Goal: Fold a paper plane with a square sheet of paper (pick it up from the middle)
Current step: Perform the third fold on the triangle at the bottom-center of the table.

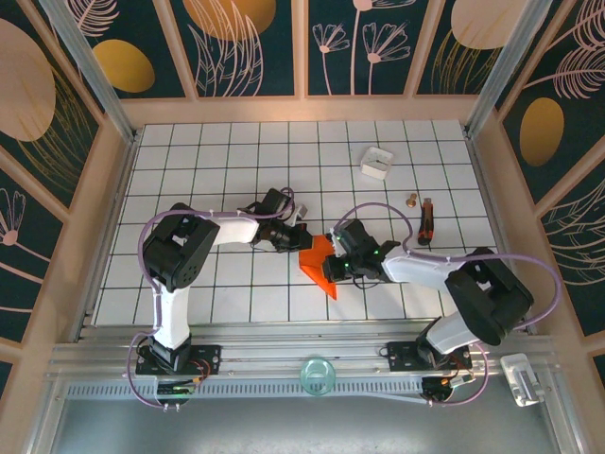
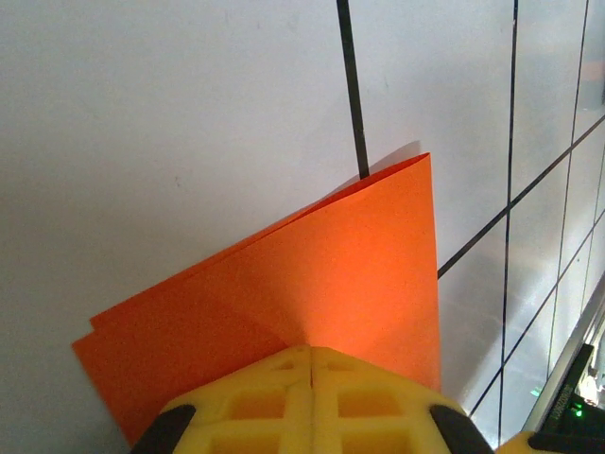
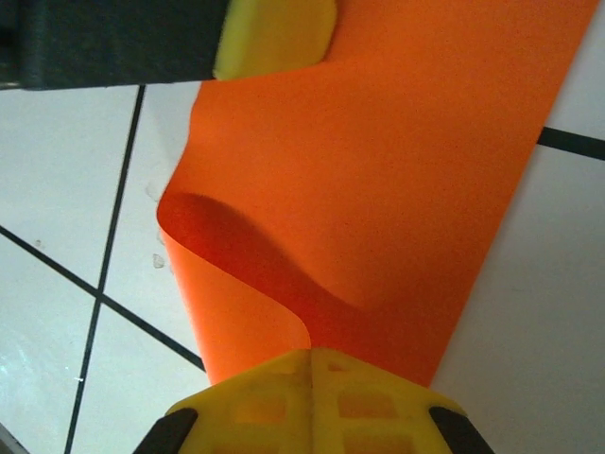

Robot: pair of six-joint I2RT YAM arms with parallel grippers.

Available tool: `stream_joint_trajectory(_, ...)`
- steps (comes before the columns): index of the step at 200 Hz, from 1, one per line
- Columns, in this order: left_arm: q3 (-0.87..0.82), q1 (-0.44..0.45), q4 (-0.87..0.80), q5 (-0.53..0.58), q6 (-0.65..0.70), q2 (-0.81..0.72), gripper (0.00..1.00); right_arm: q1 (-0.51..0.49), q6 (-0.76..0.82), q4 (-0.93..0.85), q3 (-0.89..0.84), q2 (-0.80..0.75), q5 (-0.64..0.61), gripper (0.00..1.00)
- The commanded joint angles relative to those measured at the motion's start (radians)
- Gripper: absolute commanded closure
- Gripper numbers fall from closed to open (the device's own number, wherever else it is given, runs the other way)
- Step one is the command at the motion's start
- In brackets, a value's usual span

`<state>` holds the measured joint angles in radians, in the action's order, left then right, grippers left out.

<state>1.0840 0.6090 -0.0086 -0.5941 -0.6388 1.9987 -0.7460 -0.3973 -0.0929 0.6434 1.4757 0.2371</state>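
Note:
The square sheet of paper (image 1: 318, 266) is bright orange-red and lies folded over on itself on the white grid table, between the two arms. In the left wrist view the doubled paper (image 2: 312, 274) spreads away from my left gripper (image 2: 312, 352), whose yellow fingers are shut on its near edge. My right gripper (image 3: 310, 354) is shut on the opposite edge, where the paper (image 3: 397, 170) curls up into a loose loop. A yellow fingertip (image 3: 274, 33) of the left gripper shows at the top of the right wrist view. From above, the left gripper (image 1: 295, 236) and right gripper (image 1: 333, 261) nearly meet over the paper.
A small white box (image 1: 376, 163) sits at the back right. A small brown piece (image 1: 412, 200) and a red-and-black tool (image 1: 426, 219) lie right of the paper. Wooden walls (image 1: 112, 189) ring the table. A clear round object (image 1: 318, 375) rests on the front rail.

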Motion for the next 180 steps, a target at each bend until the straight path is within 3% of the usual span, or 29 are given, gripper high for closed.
stream_joint_trajectory(1, -0.001, 0.004, -0.077, 0.051, 0.022, 0.058, 0.94, 0.010, 0.022, 0.011, 0.012, 0.021, 0.004, 0.96)
stream_joint_trajectory(180, -0.007, 0.004, -0.073, 0.047, 0.024, 0.064, 0.94, 0.039, 0.050, 0.010, 0.044, 0.081, 0.016, 0.97)
